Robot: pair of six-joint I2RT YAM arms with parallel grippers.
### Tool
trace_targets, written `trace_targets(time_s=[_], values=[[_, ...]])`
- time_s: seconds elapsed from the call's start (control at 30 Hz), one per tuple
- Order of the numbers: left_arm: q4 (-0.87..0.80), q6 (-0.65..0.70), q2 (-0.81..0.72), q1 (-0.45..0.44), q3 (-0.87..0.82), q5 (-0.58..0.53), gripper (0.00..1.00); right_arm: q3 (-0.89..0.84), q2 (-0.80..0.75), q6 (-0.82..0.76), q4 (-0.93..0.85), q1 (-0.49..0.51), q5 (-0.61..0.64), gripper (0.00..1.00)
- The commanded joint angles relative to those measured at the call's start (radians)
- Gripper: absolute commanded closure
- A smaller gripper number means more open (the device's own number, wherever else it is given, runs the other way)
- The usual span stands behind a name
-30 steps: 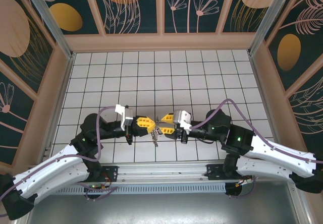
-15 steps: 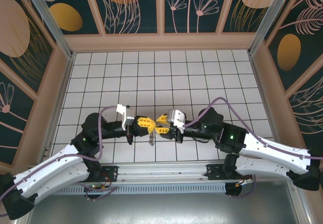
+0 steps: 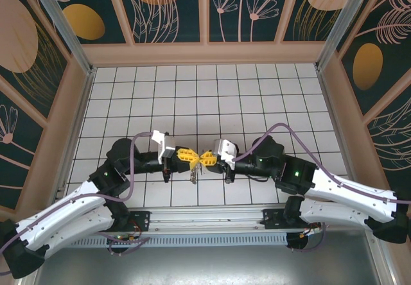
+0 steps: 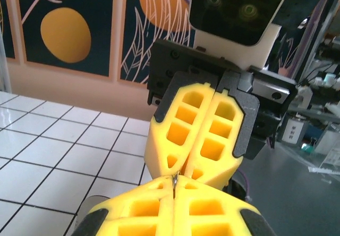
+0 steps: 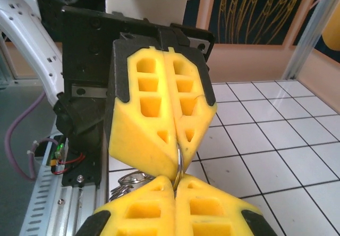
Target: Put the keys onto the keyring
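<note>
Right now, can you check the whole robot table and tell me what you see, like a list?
Surface: white tiled table.
Job's things: keyring pinched between both hands; keys dangle below it.
Clutter: nothing seen.
Hands: left hand and right hand shut, tip to tip.
Cables: a purple cable loops along each arm.
Surroundings: leaf-painted walls; metal rail at the near edge.

The top camera sits high behind the 2 arms and looks down on the whole white tiled table [image 3: 257, 92]. The left wrist camera sits very close behind the left yellow plastic claw [image 4: 173, 191], facing the right yellow plastic claw [image 4: 187, 161]. The right wrist camera looks back the other way. All 3 see where the tips meet.
</note>
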Motion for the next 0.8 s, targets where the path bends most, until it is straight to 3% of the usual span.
trace_targets(time_s=[0.0, 0.3, 0.63, 0.7, 0.77], values=[[-0.238, 0.102, 0.03, -0.012, 0.102, 0.056, 1.0, 0.071, 0.026, -0.043, -0.052, -0.011, 0.059, 1.0], [-0.565, 0.249, 0.083, -0.012, 0.24, -0.063, 0.94, 0.149, 0.099, -0.079, -0.148, -0.012, 0.09, 1.0], [-0.688, 0.315, 0.135, -0.012, 0.298, -0.13, 0.8, 0.202, 0.171, -0.105, -0.196, -0.012, 0.109, 1.0], [-0.699, 0.323, 0.142, -0.011, 0.303, -0.131, 0.81, 0.204, 0.176, -0.108, -0.196, -0.012, 0.11, 1.0], [-0.704, 0.331, 0.15, -0.011, 0.304, -0.123, 0.94, 0.207, 0.182, -0.109, -0.198, -0.012, 0.11, 1.0]])
